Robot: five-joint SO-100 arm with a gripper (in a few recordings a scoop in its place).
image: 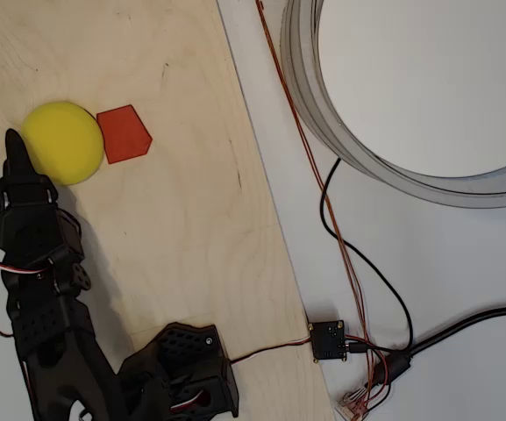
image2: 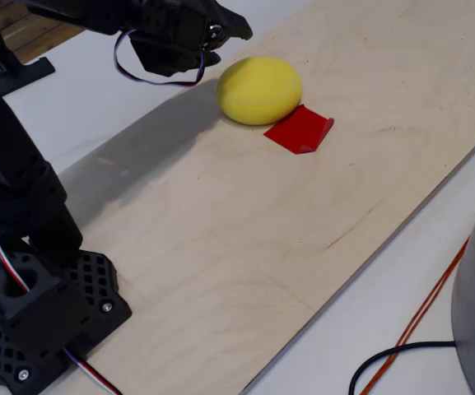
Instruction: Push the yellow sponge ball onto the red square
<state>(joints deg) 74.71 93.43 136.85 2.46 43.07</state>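
we're seeing the ball (image: 61,142) sitting on the plywood board (image: 182,219), its right edge touching or just overlapping the left edge of the red square (image: 125,133) in the overhead view. the gripper (image: 16,149) is sitting just at the ball's left side, tip against or right beside it. jaws are looking partly open with nothing held, though we can't tell for sure.

Arm (image: 38,298): matte black printed plastic throughout. Base block (image2: 35,317) has a perforated grid pattern with silver screws at its corners. Red-white-black servo leads loop along the links. Claw (image: 16,153) tapers to a dark point.
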